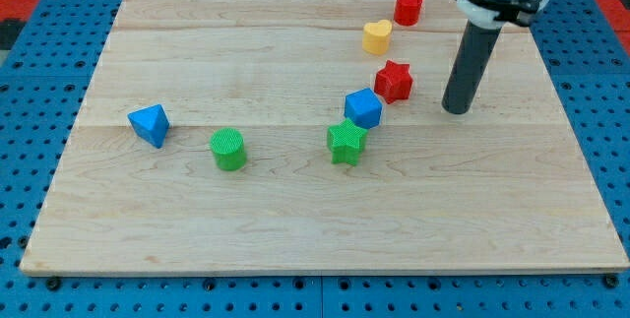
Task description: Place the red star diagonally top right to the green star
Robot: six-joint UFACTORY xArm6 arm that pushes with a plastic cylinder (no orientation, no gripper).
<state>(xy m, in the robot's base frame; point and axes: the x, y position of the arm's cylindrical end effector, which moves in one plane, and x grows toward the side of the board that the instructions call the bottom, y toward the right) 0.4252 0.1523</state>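
The red star (394,81) lies on the wooden board (295,220), right of centre. The green star (346,143) lies below and to its left. A blue cube (363,108) sits between them, touching the green star's upper right and close to the red star's lower left. My tip (456,110) stands on the board to the right of the red star, a small gap apart, slightly lower than it in the view.
A yellow heart (377,36) and a red cylinder (408,8) lie above the red star. A green cylinder (228,149) and a blue triangular block (150,124) lie at the view's left. The board's right edge is near my rod.
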